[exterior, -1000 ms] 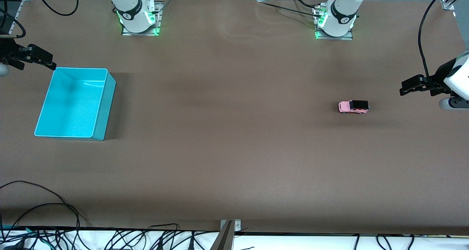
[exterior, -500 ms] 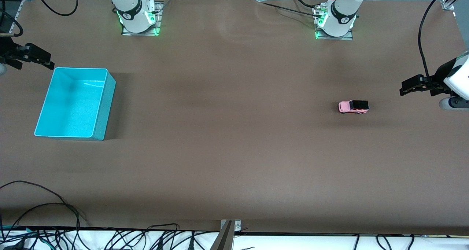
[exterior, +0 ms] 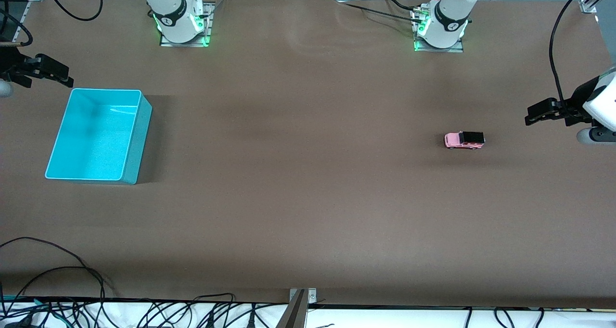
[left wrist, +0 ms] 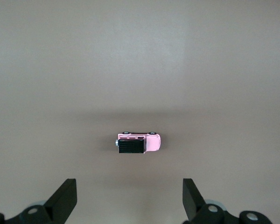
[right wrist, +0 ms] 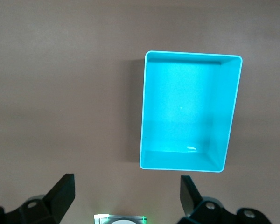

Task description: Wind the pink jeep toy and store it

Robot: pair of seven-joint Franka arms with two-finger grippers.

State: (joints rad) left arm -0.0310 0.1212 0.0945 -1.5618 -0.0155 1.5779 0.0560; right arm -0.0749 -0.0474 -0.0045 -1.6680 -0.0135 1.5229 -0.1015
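At the right arm's end of the brown cloth-covered table (exterior: 308, 198), the right arm's black two-finger gripper (exterior: 45, 73) hangs high with its claw spread wide and nothing in it, just off the corner of the open-topped turquoise plastic bin (exterior: 137, 140); this arm appears to be waiting. The bin shows nothing inside it in the right wrist view (right wrist: 147, 112), so storing is not yet done. If the toy is later let go from high up or close to the rim, it could bounce on the hard floor of the bin or clip the wall and roll off

Toward the left arm's end stands the pink jeep toy (exterior: 464, 140), a tiny boxy light-pink car with a black roof and dark wheels, upright on its wheels, well apart from the bin. It rolls freely, I judge, so a nudge from one finger before the other closes could send it skidding away or turn it out of line. A pinch on the sloped bonnet instead of the flat flanks may squirt it out

The left arm's black two-finger gripper (exterior: 539, 112) hovers above the table with fingers (left wrist: 65, 198) spread, empty. Seen from its wrist camera the jeep (left wrist: 139, 143) lies ahead of the gap, not between the fingers, so a straight descent would miss it
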